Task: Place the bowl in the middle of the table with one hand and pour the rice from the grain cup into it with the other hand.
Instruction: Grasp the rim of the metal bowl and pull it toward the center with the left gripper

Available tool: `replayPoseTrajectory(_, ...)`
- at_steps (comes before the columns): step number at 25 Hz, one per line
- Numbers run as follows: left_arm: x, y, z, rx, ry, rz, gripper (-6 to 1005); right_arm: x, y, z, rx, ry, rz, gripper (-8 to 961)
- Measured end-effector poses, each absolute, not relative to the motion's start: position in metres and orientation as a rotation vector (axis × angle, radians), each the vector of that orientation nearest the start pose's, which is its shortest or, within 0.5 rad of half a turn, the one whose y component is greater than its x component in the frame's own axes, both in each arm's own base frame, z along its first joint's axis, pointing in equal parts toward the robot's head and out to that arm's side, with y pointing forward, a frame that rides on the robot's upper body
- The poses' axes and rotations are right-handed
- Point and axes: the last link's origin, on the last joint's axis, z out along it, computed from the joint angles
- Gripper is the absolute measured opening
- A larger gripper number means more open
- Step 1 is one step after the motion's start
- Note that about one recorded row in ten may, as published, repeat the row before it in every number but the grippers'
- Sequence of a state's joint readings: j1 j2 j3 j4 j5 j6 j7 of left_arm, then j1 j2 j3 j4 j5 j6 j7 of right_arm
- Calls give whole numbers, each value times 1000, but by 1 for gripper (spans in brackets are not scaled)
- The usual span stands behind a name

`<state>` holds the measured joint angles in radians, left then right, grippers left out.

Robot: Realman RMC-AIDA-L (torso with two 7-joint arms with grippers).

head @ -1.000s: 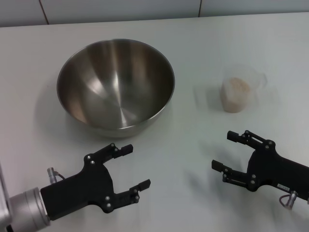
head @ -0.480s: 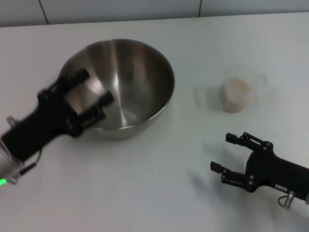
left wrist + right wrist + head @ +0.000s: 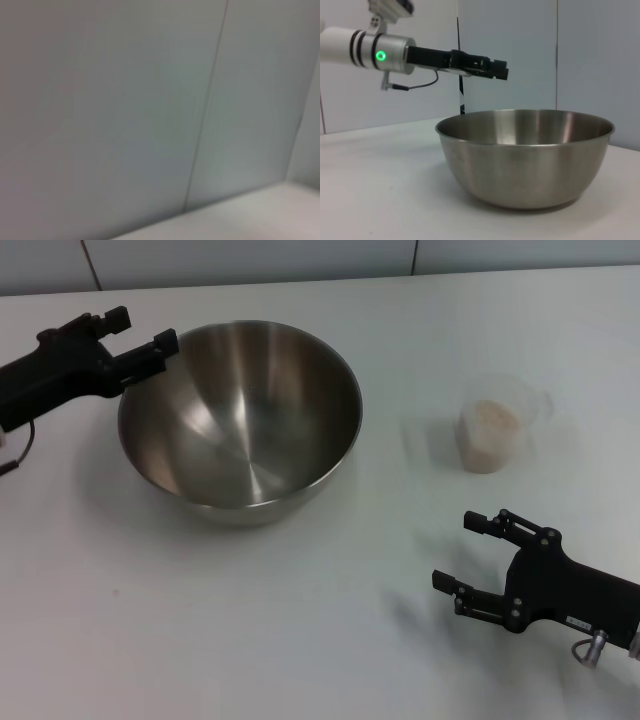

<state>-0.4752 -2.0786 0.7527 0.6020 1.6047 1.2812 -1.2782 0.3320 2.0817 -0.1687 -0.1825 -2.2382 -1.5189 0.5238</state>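
Note:
The steel bowl [image 3: 240, 415] stands upright and empty on the white table [image 3: 300, 640], left of the middle; it also shows in the right wrist view [image 3: 525, 155]. The clear grain cup [image 3: 492, 430], partly filled with pale rice [image 3: 490, 418], stands to the right of it. My left gripper [image 3: 140, 330] is open, raised at the bowl's far left rim, not touching it; it shows above the bowl in the right wrist view [image 3: 490, 67]. My right gripper [image 3: 468, 552] is open and empty, low near the front right, short of the cup.
A grey panelled wall [image 3: 250, 260] runs behind the table's far edge; the left wrist view shows mostly that wall [image 3: 150, 115]. A cable [image 3: 20, 445] hangs from the left arm.
My left arm swung from the table's front left up and back, across the bowl, to its far left rim. The right gripper, bowl and cup have barely moved.

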Motion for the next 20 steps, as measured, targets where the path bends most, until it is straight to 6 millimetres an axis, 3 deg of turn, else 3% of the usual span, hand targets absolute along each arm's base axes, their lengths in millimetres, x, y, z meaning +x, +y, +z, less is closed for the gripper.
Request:
replayPoseTrajectory(1,-266,375,22,-2308,-654,-725,792,337,225,-55,-2463,385,731,820)
replayPoseTrajectory(7,-254,383,20,-2326,-616,-617,781,337,225,-54,-2458,388,732,820)
replayPoseTrajectory(8,-239,388,12,-2371,-569,-474,779,337,225,-54,-2455,390,733,820)
replayPoseTrajectory(12,-239,390,10,-2390,-574,-419,772,337,224,-55,-2452,396,735,820)
replayPoseTrajectory(13,-239,395,6,-2405,-582,-325,770,337,224,-55,-2451,398,736,820)
replayPoseTrajectory(20,-246,398,8,-2372,-636,-296,757,338,223,-55,-2448,402,735,820)
